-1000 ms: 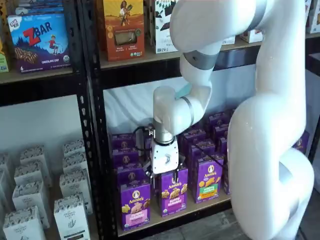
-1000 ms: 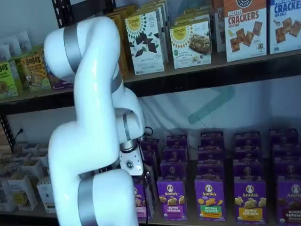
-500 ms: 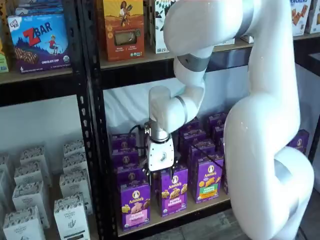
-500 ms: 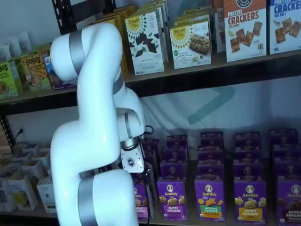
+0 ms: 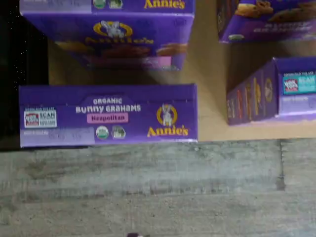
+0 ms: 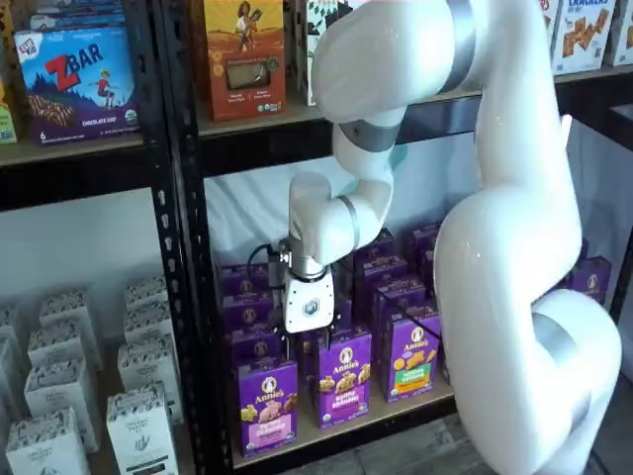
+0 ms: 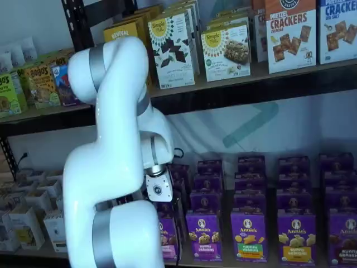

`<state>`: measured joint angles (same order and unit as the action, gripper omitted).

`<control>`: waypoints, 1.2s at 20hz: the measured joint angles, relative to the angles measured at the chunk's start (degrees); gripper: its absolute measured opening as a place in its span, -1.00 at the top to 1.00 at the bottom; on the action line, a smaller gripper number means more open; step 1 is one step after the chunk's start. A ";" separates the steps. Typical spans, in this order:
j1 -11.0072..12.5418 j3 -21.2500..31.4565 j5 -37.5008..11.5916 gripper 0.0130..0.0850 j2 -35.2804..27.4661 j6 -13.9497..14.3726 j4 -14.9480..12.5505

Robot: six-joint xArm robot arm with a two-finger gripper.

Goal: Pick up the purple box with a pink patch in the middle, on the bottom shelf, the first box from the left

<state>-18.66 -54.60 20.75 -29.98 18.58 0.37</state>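
Purple box [image 5: 108,114] left of centre in the wrist view, its top face showing at the front lip of the bottom shelf [image 5: 210,106]. In a shelf view the gripper [image 6: 307,341] has shifted left and up, now just above and right of the purple box [image 6: 267,404]; fingers spread, nothing held. Not yet aligned, descent still due.

A large glossy white robot arm [image 6: 514,297] with grey joint bands bends down from above, its forearm folded back toward its wrist. The white-bodied two-finger gripper [image 6: 309,341] points straight down. Its black fingers are barely visible in both shelf views, so the gap cannot be seen; the jaws stand wide apart
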 joint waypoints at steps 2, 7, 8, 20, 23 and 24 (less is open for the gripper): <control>0.11 -1.39 -0.20 -1.00 -1.31 -0.94 0.87; 0.20 -4.10 -0.90 -1.00 -4.16 -2.70 2.63; 0.23 -4.57 -1.11 -1.00 -4.68 -2.73 2.63; 0.52 -9.00 -0.90 -1.00 -8.82 -3.59 3.24; 0.18 -9.76 -0.60 -1.00 -9.46 -4.41 4.47; 0.06 -9.99 -0.44 -1.00 -9.63 -4.45 4.66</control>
<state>-18.60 -64.59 20.31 -39.62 14.13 5.04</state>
